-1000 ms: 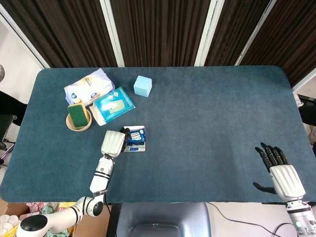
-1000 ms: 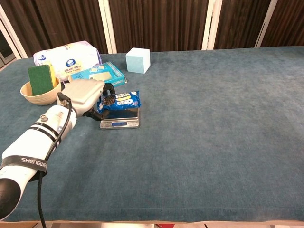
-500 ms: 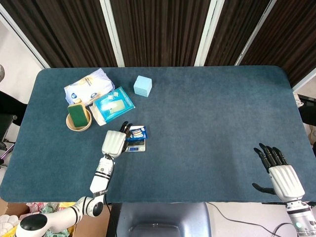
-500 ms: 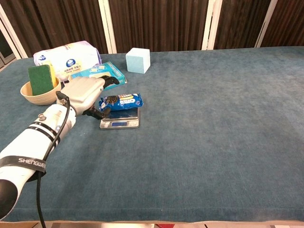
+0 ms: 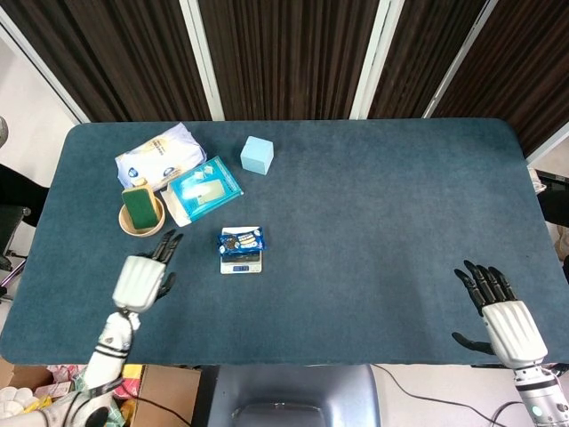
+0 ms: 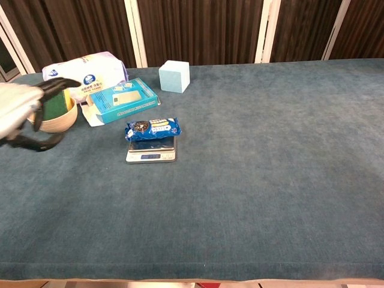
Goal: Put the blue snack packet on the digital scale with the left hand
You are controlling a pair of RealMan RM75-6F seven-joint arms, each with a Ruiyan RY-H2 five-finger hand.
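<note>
The blue snack packet (image 5: 243,240) sits on top of the digital scale (image 5: 242,263), off to the right of the left hand (image 5: 142,278) and clear of it. That left hand hangs released, fingers spread, holding nothing, low over the tabletop (image 5: 373,196). Just ahead of it sits the bowl (image 5: 142,223) with a green sponge (image 5: 139,205). Far across, the right hand (image 5: 502,316) rests with its fingers splayed apart near the tabletop's near edge, nothing in it.

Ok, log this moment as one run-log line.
blue snack packet: resting on digital scale | left hand: empty, clear of scale | right hand: idle, open | placement: done
</note>
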